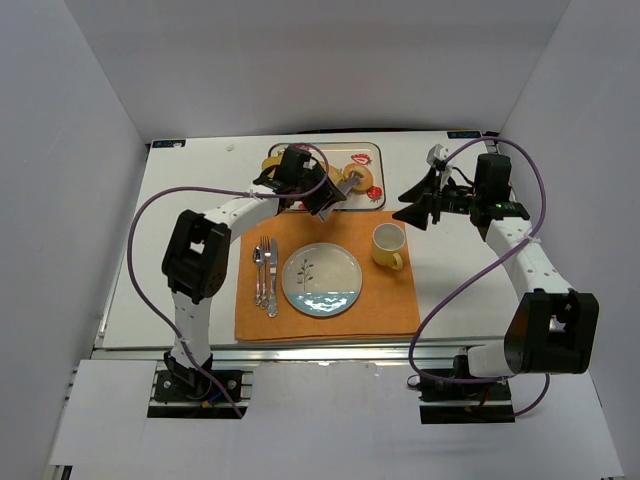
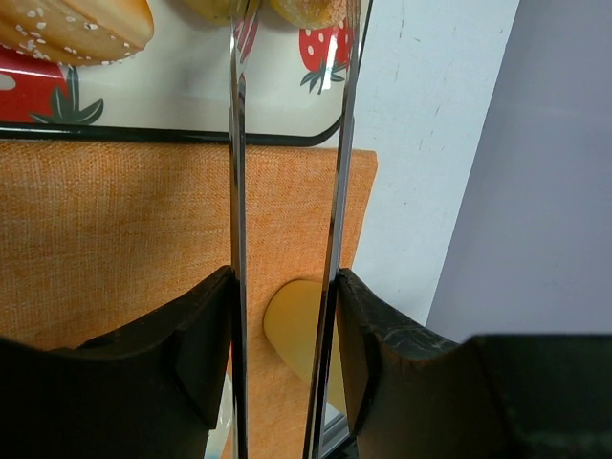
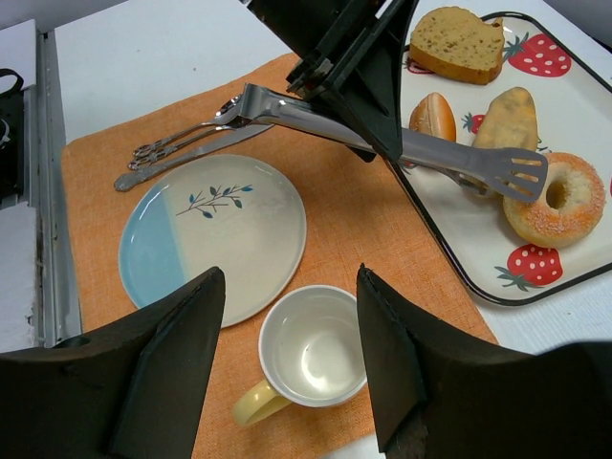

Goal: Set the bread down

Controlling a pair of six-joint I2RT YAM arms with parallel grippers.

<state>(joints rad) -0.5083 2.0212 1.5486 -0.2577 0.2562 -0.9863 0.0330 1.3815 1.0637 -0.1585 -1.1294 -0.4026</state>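
Left end effector [image 2: 285, 292] grips tongs [image 3: 478, 164] — tips seemingly beside bread [image 3: 579, 216]

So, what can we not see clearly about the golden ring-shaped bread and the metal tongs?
Left wrist view: metal tongs, tips cut off by the top edge.
Top view: golden ring-shaped bread, too small to show whether the tongs touch it.
Right wrist view: upper blade overlaps the bread; contact unclear.

White table [image 1: 185, 165], plain grey walls [image 1: 320, 60]
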